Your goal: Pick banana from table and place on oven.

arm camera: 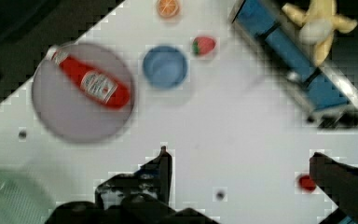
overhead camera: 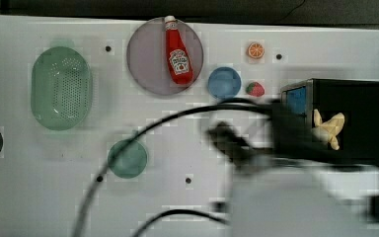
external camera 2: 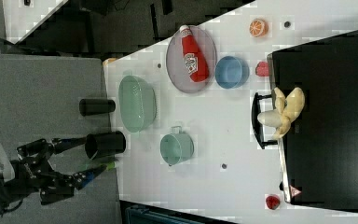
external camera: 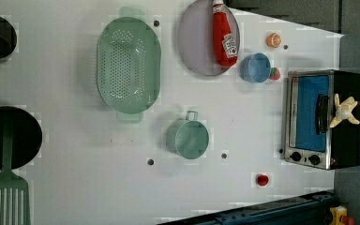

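Top view: blurred arm nearest the lens, dark wrist and cables crossing the table (overhead camera: 39,197) toward the oven (overhead camera: 360,103). Banana (overhead camera: 329,127) lying on the black oven top, near the front edge above the blue door, free of the arm. Judged: placement done, arm clearing away. Ketchup bottle (overhead camera: 178,52) on a grey plate (overhead camera: 145,64), blue dish (overhead camera: 224,82), strawberry (overhead camera: 255,89) and orange slice (overhead camera: 255,50) clustered toward the top view's upper side; open white room in the middle.

Left view: banana (external camera: 343,111) sitting at the oven's (external camera: 351,140) front lip, just above the handle bar; some overhang possible, cannot tell. Green colander (external camera: 129,65) and mint cup (external camera: 188,138) well apart from the oven; wide bare tabletop (external camera: 75,187) between.

Right view: banana (external camera 2: 284,113) straddling the top's front edge beside the handle; a slide-off looks the one risk. Broad black top (external camera 2: 335,154) bare behind it.

Wrist view: gripper (arm camera: 247,177) spread wide, fingers holding nothing, over bare table (arm camera: 223,121). Banana (arm camera: 319,30) apart on the oven (arm camera: 303,79). Small red object (arm camera: 305,182) near one fingertip; plenty of retreat room.
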You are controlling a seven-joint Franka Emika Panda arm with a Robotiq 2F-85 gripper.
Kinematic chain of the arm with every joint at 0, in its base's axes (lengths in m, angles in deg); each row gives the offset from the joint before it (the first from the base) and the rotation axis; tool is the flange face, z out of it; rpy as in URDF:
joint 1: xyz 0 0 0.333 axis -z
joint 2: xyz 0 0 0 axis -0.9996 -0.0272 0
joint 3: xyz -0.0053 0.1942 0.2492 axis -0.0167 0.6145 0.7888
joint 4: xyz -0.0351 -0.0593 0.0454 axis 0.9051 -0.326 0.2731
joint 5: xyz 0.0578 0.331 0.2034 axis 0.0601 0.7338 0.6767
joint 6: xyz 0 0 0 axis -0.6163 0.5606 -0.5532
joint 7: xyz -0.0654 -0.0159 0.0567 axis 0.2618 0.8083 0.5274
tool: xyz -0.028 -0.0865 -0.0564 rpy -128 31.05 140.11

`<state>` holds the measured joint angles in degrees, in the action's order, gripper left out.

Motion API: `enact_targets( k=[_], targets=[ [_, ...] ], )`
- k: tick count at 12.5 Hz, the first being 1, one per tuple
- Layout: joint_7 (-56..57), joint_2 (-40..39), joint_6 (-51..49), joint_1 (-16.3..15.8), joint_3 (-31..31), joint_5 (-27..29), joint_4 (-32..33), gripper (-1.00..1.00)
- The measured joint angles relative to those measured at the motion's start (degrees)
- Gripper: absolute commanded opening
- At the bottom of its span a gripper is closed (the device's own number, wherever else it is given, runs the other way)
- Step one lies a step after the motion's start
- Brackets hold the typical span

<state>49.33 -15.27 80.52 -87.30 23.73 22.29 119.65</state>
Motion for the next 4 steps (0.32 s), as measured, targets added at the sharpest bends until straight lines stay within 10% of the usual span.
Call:
enact_targets(
  k=[4],
  targets=[
    [-6.1, -0.1, -0.3, -3.1, 4.3, 3.3, 6.1, 1.0]
  ],
)
